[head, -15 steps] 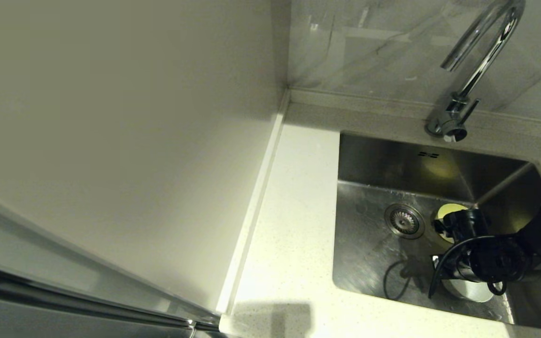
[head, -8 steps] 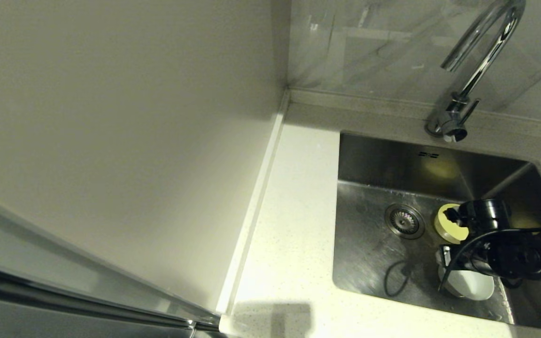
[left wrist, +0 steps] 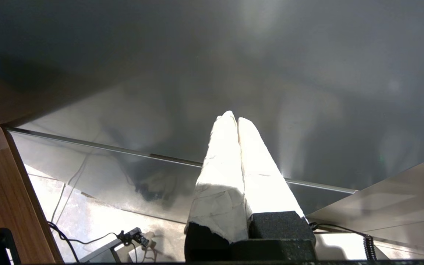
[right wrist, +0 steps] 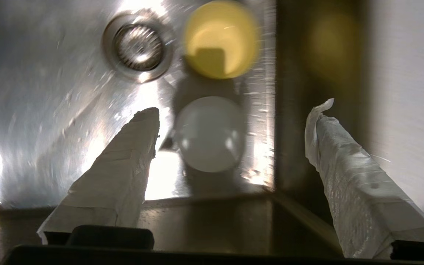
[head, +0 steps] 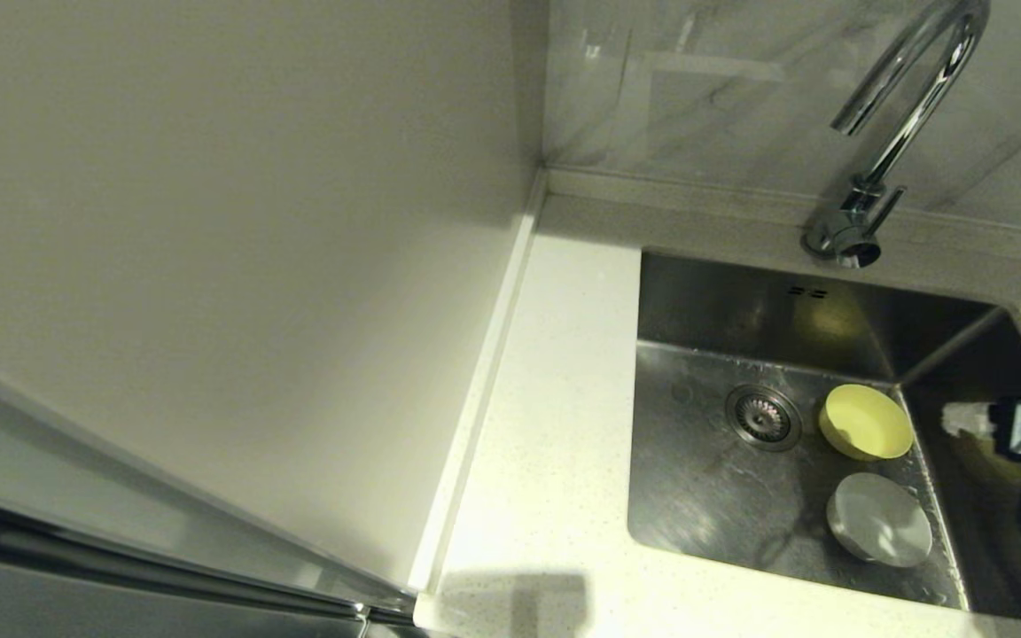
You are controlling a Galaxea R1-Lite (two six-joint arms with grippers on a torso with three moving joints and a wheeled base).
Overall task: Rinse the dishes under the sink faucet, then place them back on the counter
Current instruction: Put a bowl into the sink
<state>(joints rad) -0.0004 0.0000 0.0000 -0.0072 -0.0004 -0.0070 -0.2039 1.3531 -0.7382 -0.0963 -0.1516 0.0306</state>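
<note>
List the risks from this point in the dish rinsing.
1. The yellow bowl and the white bowl sit close together by the sink wall, so gripping one may knock the other.
2. The faucet spout ends left of both bowls, so each needs lifting across to rinse.
3. The right gripper, open, hangs above the basin; wet bowls may slip.

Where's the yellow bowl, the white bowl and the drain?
yellow bowl (head: 866,422): head view, middle of its inside.
white bowl (head: 878,518): head view, its middle.
drain (head: 763,416): head view, centre of the strainer.
</note>
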